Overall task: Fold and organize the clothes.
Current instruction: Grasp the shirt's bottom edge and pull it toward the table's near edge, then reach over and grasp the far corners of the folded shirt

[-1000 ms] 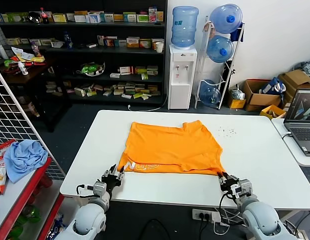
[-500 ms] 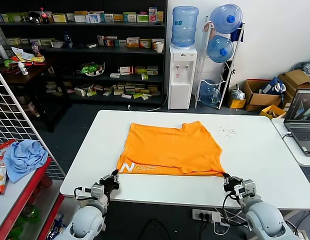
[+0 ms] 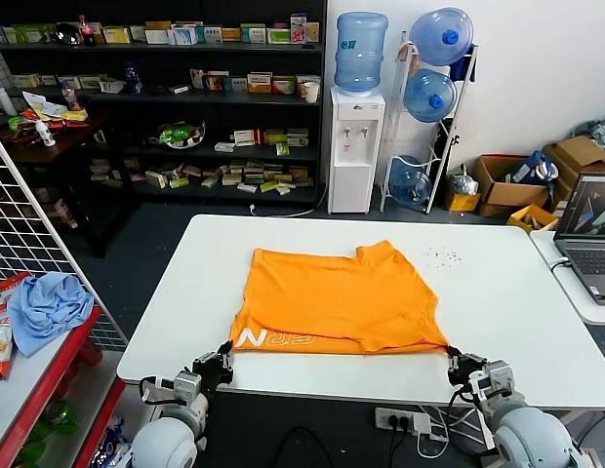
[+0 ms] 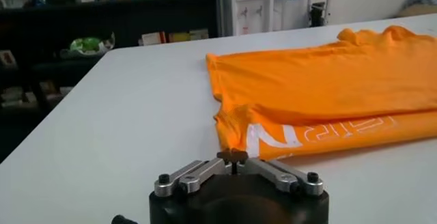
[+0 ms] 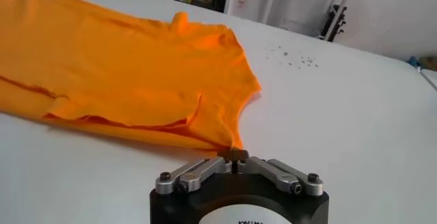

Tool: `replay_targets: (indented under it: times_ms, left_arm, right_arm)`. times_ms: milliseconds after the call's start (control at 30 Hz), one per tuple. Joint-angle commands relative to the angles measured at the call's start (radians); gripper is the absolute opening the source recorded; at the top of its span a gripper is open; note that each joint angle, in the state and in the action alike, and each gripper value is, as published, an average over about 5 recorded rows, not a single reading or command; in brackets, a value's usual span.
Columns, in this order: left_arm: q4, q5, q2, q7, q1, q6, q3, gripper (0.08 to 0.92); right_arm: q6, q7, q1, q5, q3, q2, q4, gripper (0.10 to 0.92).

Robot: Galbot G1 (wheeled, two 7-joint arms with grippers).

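The orange T-shirt (image 3: pixel 339 300) lies folded across the middle of the white table (image 3: pixel 498 292), its near hem showing white lettering (image 3: pixel 283 340). My left gripper (image 3: pixel 224 353) is shut on the shirt's near left corner, by the table's front edge. In the left wrist view the jaws (image 4: pixel 232 156) pinch that orange corner (image 4: pixel 229 133). My right gripper (image 3: pixel 453 357) is shut on the near right corner. In the right wrist view its jaws (image 5: pixel 234 154) clamp the orange tip (image 5: pixel 222 133) of the shirt (image 5: pixel 123 68).
A red wire rack at the left holds a light blue cloth (image 3: pixel 47 305). An open laptop (image 3: pixel 587 237) sits on a side table at the right. Shelves, a water dispenser (image 3: pixel 355 146) and bottles stand behind the table. Small dark specks (image 3: pixel 441 257) dot the table's far right.
Both grippers closed on the shirt's near corners and drew back toward the table's front edge. The shirt slid nearer with them, and more of the white lettering shows.
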State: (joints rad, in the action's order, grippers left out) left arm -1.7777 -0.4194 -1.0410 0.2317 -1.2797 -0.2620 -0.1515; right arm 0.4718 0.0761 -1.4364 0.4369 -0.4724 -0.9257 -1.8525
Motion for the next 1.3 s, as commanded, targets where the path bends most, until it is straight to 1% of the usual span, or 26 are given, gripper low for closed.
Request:
replay_targets:
  times_ms: [33, 300, 367, 433, 600, 733, 867, 1000, 1133, 1200, 1300]
  left_arm:
    - [-0.098, 0.002, 0.028, 0.000, -0.097, -0.010, -0.002, 0.094]
    - [-0.144, 0.005, 0.049, -0.010, -0.154, -0.041, -0.017, 0.094]
    - [-0.156, 0.007, 0.054, -0.014, -0.159, -0.052, -0.023, 0.112]
    - [-0.167, 0.007, 0.060, -0.018, -0.161, -0.059, -0.029, 0.146]
    - [-0.193, -0.005, 0.069, -0.020, -0.149, -0.074, -0.038, 0.289]
    - [-0.195, -0.013, 0.080, -0.022, -0.113, -0.079, -0.037, 0.402]
    - [-0.154, -0.010, 0.083, -0.030, -0.031, -0.047, -0.028, 0.523]
    - [-0.070, -0.017, 0.063, -0.032, 0.103, -0.022, 0.006, 0.636]
    - [0.044, -0.047, 0.041, -0.027, 0.258, -0.012, 0.056, 0.747]
    - [0.104, -0.068, 0.031, -0.024, 0.328, -0.013, 0.082, 0.792]
    - [0.188, -0.099, 0.011, -0.019, 0.423, -0.016, 0.125, 0.819]
  right_arm:
    - [0.021, 0.019, -0.115, 0.000, -0.019, 0.009, -0.088, 0.124]
    - [0.048, 0.027, -0.168, 0.010, -0.046, 0.008, -0.135, 0.125]
    - [0.058, 0.027, -0.174, 0.013, -0.051, 0.011, -0.150, 0.145]
    - [0.066, 0.027, -0.176, 0.015, -0.056, 0.014, -0.164, 0.190]
    - [0.084, 0.035, -0.163, 0.043, -0.068, 0.027, -0.195, 0.328]
    - [0.075, 0.037, -0.138, 0.078, -0.075, 0.046, -0.210, 0.449]
    - [-0.006, 0.037, -0.051, 0.128, -0.076, 0.064, -0.174, 0.562]
    - [-0.064, 0.017, 0.101, 0.175, -0.044, 0.077, -0.060, 0.674]
    - [-0.072, -0.018, 0.264, 0.218, 0.019, 0.081, 0.067, 0.783]
    - [-0.073, -0.031, 0.345, 0.234, 0.057, 0.078, 0.126, 0.808]
    - [-0.061, -0.048, 0.464, 0.250, 0.127, 0.068, 0.212, 0.821]
